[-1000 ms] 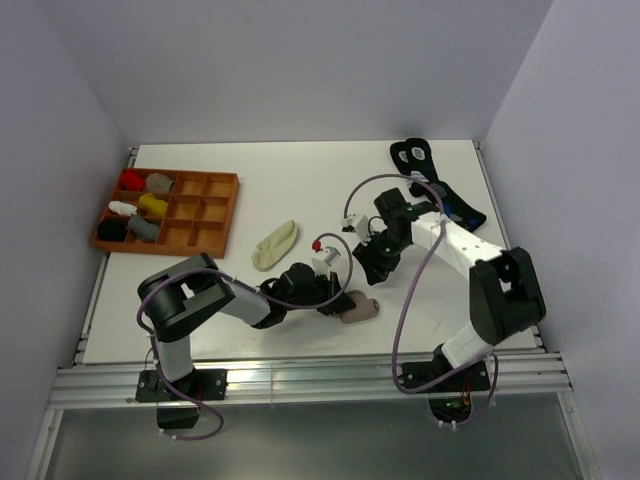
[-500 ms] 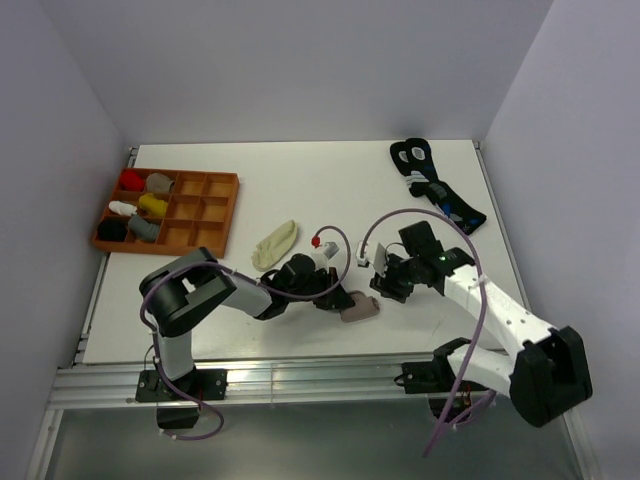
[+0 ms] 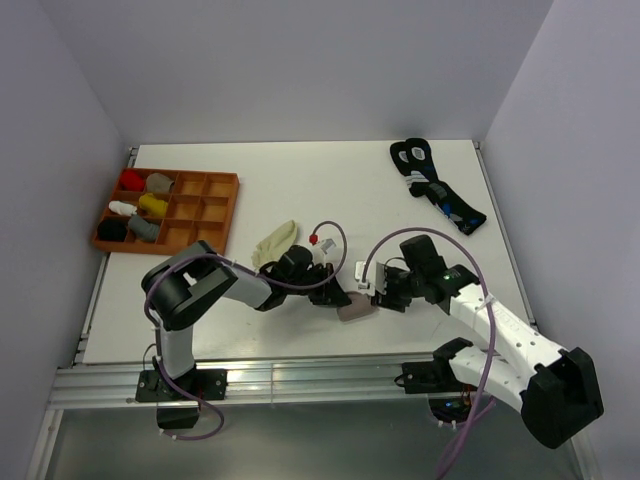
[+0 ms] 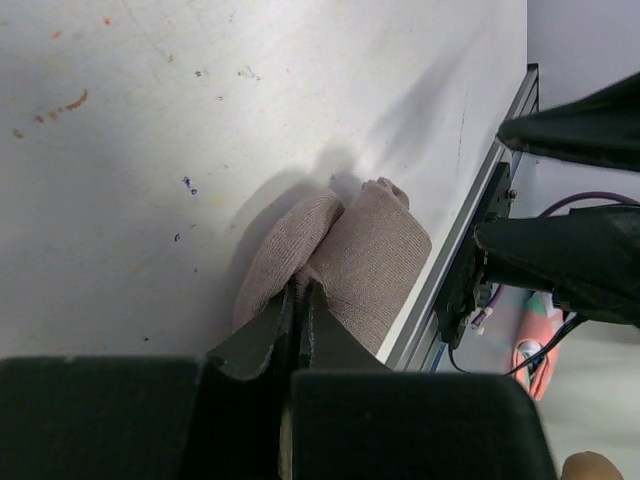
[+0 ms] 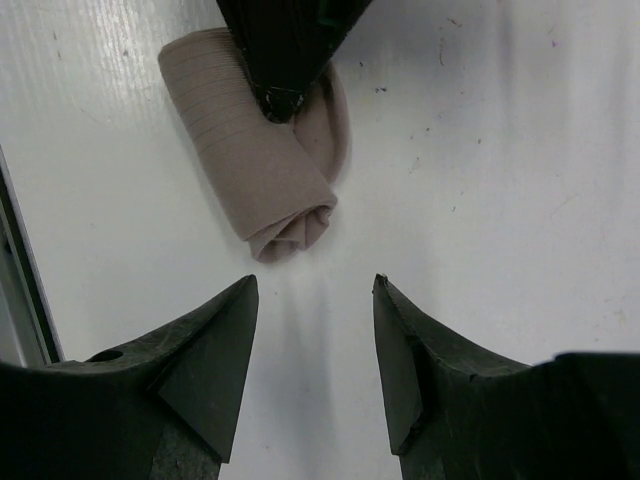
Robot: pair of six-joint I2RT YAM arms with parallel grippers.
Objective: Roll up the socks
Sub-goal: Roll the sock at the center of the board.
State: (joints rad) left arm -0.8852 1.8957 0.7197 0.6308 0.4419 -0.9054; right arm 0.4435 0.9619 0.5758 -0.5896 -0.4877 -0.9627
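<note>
The taupe grey-brown fabric sock [image 5: 255,165], wound into a short roll, lies close to the middle of the near edge of the white bench [image 3: 330,190]. The left fingers [image 4: 262,340] are clenched on a fold at the roll's side, pinning it. The right fingers [image 5: 215,340] are released and partly open, hovering just beside the roll's spiral end without touching it. The pale cream-yellow sock [image 3: 274,243] lies flat and unrolled, farther from the near edge and to the left.

Assessment: roll formed, apparently not secured. Recommendation: bring the right fingers squarely over the spiral end, straddle it, and close on the outer layer only. The left pinch should hold firm so the roll neither slides nor unwinds.
</note>
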